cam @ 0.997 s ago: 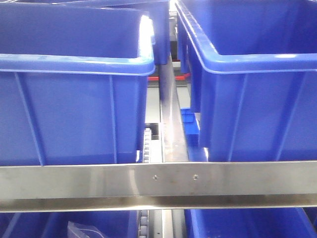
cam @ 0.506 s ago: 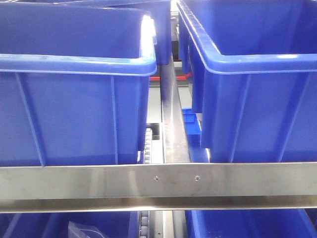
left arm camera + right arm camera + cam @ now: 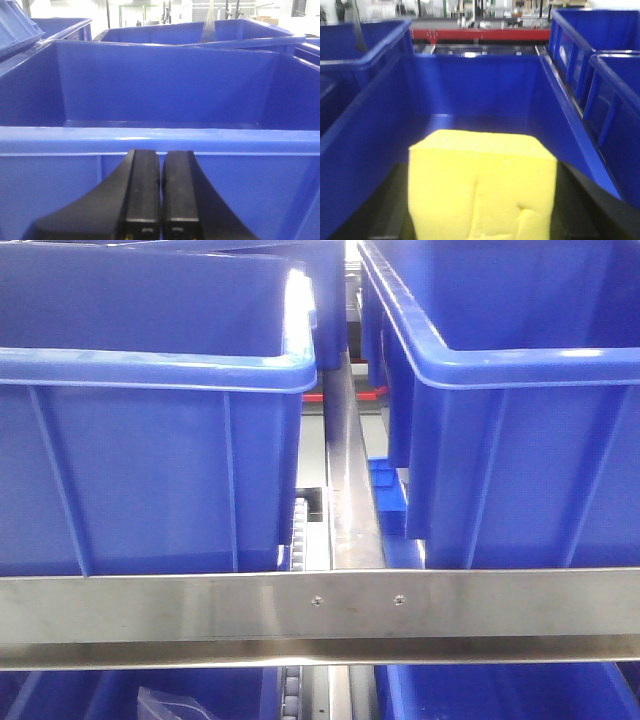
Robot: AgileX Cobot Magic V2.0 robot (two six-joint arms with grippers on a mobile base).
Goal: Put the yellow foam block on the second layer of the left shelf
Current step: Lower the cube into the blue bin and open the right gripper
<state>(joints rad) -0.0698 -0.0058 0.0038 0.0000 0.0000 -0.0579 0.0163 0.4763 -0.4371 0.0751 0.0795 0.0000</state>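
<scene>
Front view: two large blue bins side by side on a shelf level, left bin (image 3: pixel 150 480) and right bin (image 3: pixel 520 470), separated by a metal divider rail (image 3: pixel 350 490) running away from the camera. Horizontal steel crossbar (image 3: pixel 320 605) across the lower frame with two small screws near its middle. Roller track (image 3: pixel 300 535) partly visible just left of the divider, tucked beside the left bin's corner. Small blue piece (image 3: pixel 385 490) seen in the gap by the right bin. More blue bins on the level below, with a bit of clear plastic bag (image 3: pixel 170 705) at the bottom edge. No arm or gripper in this view. Left wrist view: left gripper (image 3: pixel 160 195) with black fingers pressed together, only a thin seam between them, nothing held; positioned just in front of the near wall of a blue bin (image 3: pixel 160 145), rim at about fingertip height, interior visible beyond and showing bare blue walls. Further bins behind it. Right wrist view: right gripper (image 3: pixel 480 200) clamped on the yellow foam block (image 3: pixel 482 185), which fills the lower centre of the frame; dark fingers showing only as edges at either side of the block; slight crease on the block's front face. Block held above the inside of a blue bin (image 3: pixel 475 90), not touching its floor as far as can be seen. Neighbouring bins to left and right, red bar (image 3: pixel 480 34) in the blurred background.
</scene>
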